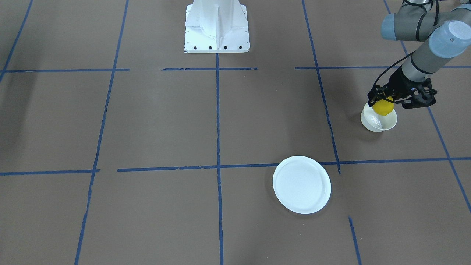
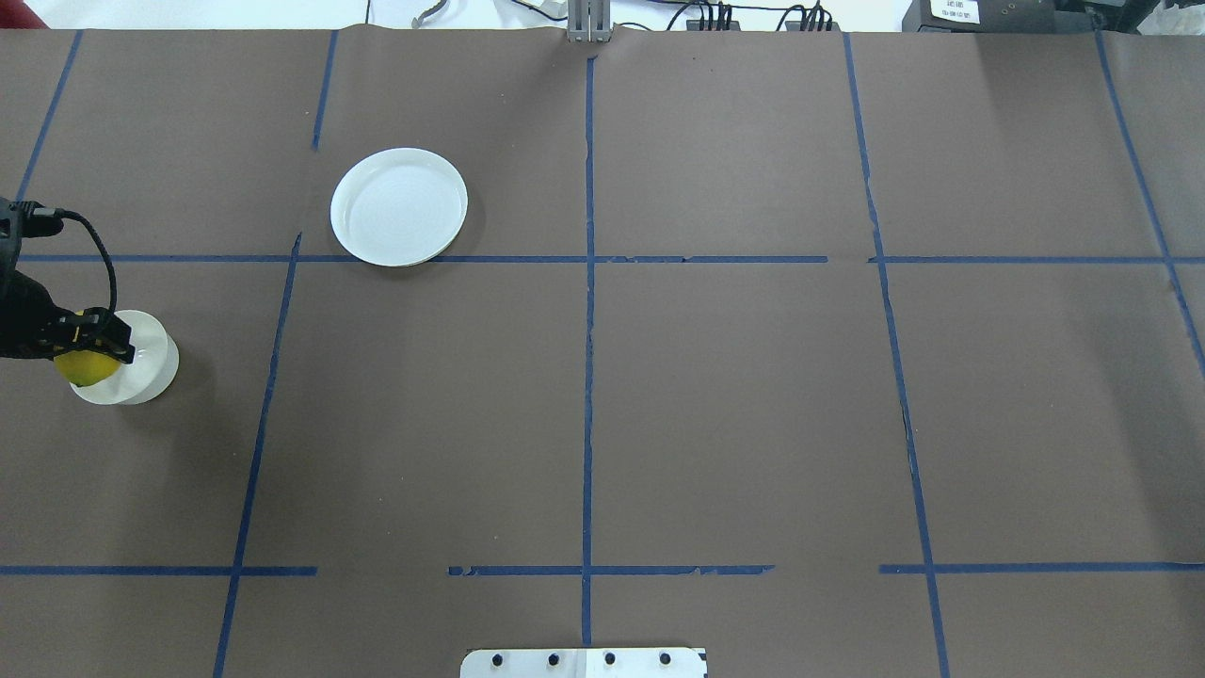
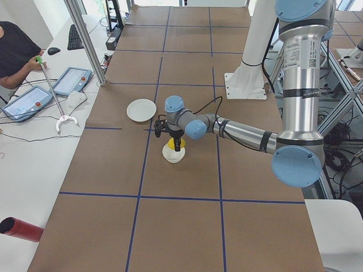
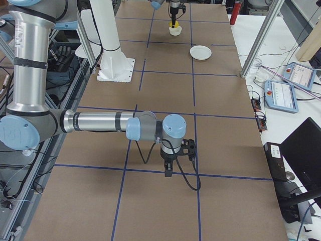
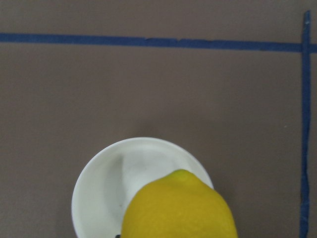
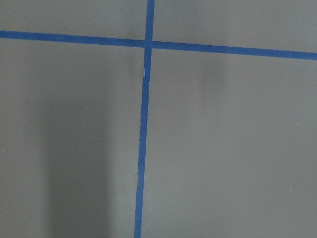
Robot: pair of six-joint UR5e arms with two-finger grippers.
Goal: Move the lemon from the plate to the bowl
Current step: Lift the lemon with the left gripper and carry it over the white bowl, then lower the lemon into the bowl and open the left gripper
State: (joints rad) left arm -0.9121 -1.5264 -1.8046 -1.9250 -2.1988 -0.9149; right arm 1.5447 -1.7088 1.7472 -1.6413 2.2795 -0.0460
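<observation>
The yellow lemon (image 1: pixel 383 107) is held in my left gripper (image 1: pixel 385 101), which is shut on it just above the small off-white bowl (image 1: pixel 379 124). In the left wrist view the lemon (image 5: pixel 178 208) hangs over the near side of the bowl (image 5: pixel 106 181), whose inside is bare. In the overhead view the lemon (image 2: pixel 85 367) sits over the bowl (image 2: pixel 143 369) at the table's left edge. The flat white plate (image 1: pixel 301 184) is bare. My right gripper (image 4: pixel 168 173) shows only in the exterior right view, well above the table. I cannot tell if it is open or shut.
Brown paper with a grid of blue tape lines (image 2: pixel 588 282) covers the table. The robot's white base (image 1: pixel 217 25) stands at the table's edge. Tablets (image 3: pixel 51 90) and an operator (image 3: pixel 14 51) are beside the table, off its surface.
</observation>
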